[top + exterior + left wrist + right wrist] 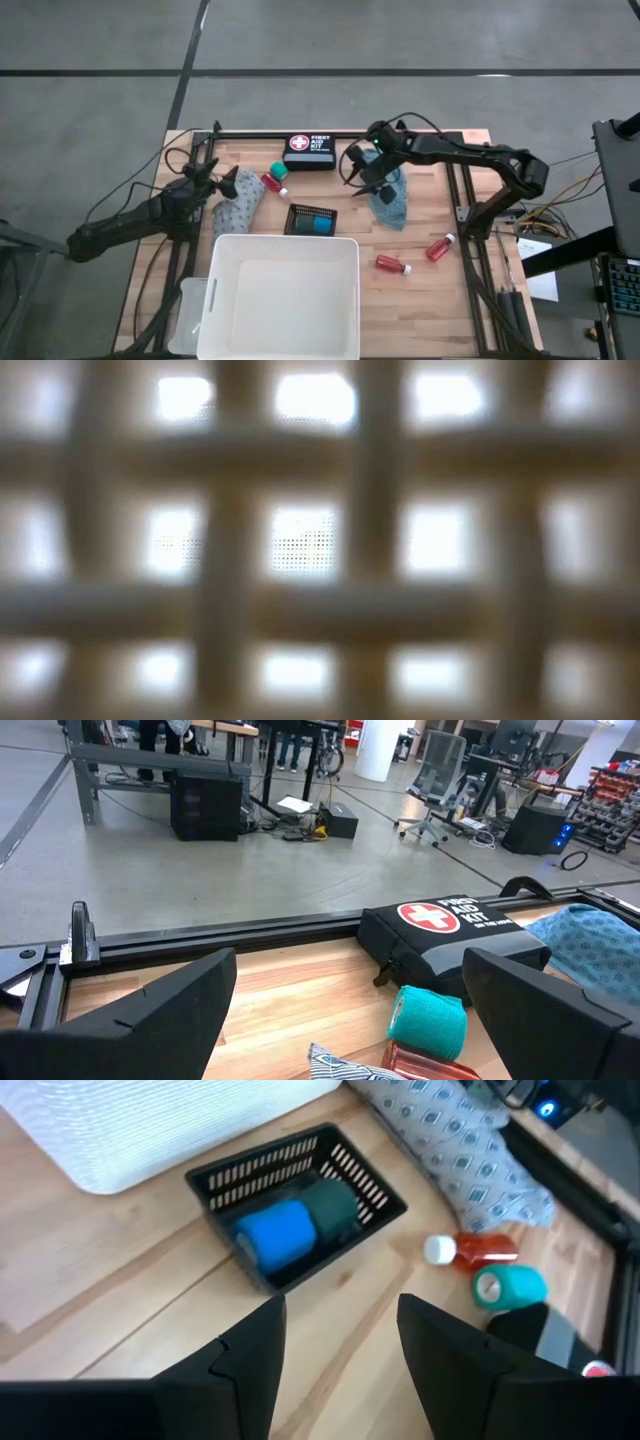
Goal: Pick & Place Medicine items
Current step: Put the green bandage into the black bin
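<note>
My right gripper (362, 180) hangs open over the table's middle, just above the near-left edge of a teal patterned cloth (392, 205) that lies flat on the wood; only bare wood shows between its fingers (340, 1315). In front of it the black mesh tray (260, 1165) holds a blue roll (275, 1235) and a green roll (325, 1210). A red bottle with a white cap (480, 1248) and a teal roll (510, 1287) lie beside the grey patterned cloth (235, 210). Two more red bottles (392, 264) (440, 247) lie at the right. My left gripper (228, 183) waits open at the left.
A big white plastic tub (280, 295) fills the near middle, and its lattice wall (320, 540) blocks the low view. A black first aid kit (310, 152) lies at the far edge. Black frame rails (460, 200) run along the table's sides.
</note>
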